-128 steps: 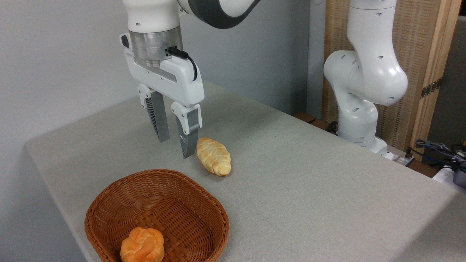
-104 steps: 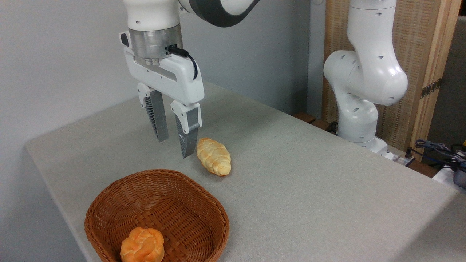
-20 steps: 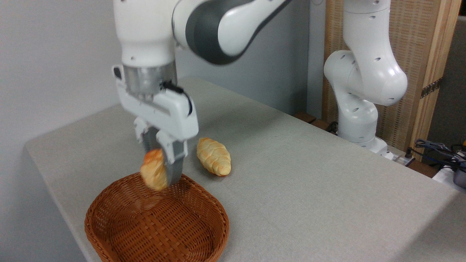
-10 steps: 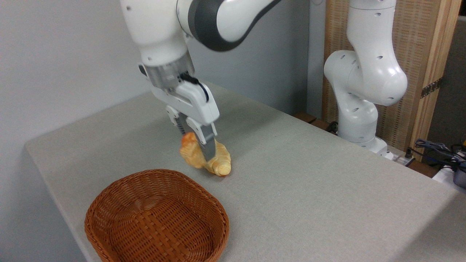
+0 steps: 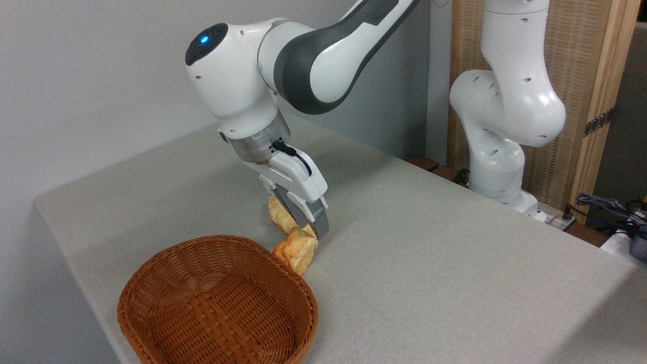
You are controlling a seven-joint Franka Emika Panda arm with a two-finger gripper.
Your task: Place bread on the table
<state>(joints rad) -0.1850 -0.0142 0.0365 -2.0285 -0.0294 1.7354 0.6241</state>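
Grey-beige table now bears the bread beside the basket rim, no longer airborne; the gripper tips pinch its top, hiding the loaf.

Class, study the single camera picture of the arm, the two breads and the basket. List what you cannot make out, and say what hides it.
- Pincer: open or shut on the bun is unclear; the near finger covers the gap.
- Bun: whether it rests on the table is hidden by the basket rim.
- Loaf: mostly covered by the pincer, only one end shows.
- Basket: its near edge is cut off by the bottom of the picture.
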